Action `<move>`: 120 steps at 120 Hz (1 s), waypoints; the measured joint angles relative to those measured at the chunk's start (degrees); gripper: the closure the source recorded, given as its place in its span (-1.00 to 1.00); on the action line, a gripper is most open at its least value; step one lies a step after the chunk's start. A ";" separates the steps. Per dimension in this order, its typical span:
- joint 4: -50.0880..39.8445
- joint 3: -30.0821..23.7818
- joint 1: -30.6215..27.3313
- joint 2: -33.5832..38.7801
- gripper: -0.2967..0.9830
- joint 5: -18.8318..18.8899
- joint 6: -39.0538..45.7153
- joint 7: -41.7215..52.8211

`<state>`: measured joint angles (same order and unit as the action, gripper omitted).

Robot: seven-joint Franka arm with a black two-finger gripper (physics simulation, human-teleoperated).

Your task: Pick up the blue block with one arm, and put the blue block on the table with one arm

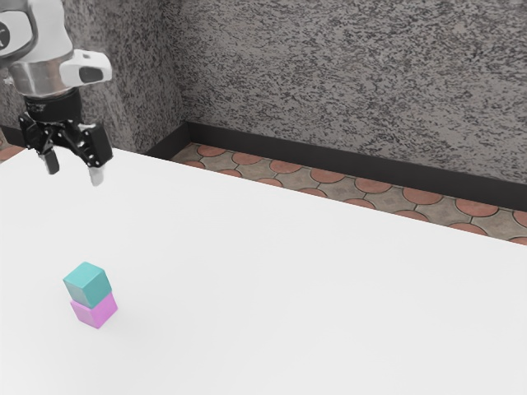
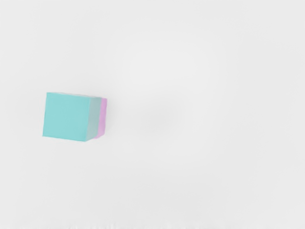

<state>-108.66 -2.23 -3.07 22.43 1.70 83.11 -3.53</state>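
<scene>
From my station I'm seeing the block, a plain blue-green cube, sitting level on top of the pink cube. The table is spreading white and flat beneath the pink cube.

Walls: mottled grey-and-black, rough-patterned walls, meeting in a corner
Baseboard: plain black strip
Floor: round terracotta tiles amid grey-brown paving

Bright, diffuse light across the table
</scene>
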 joint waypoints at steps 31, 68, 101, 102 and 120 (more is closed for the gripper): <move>-22.28 -1.32 -3.10 11.18 -0.54 0.02 11.78 0.73; -32.91 1.06 -3.03 12.93 -0.54 2.18 23.47 4.24; -36.31 3.04 -7.69 6.62 -0.54 3.68 33.51 13.79; -36.43 3.04 -7.77 6.54 -0.54 3.70 33.76 14.08; -37.11 3.68 -9.04 2.13 -0.54 4.40 37.93 18.65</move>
<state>-145.77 1.45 -12.11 24.56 6.10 121.04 15.11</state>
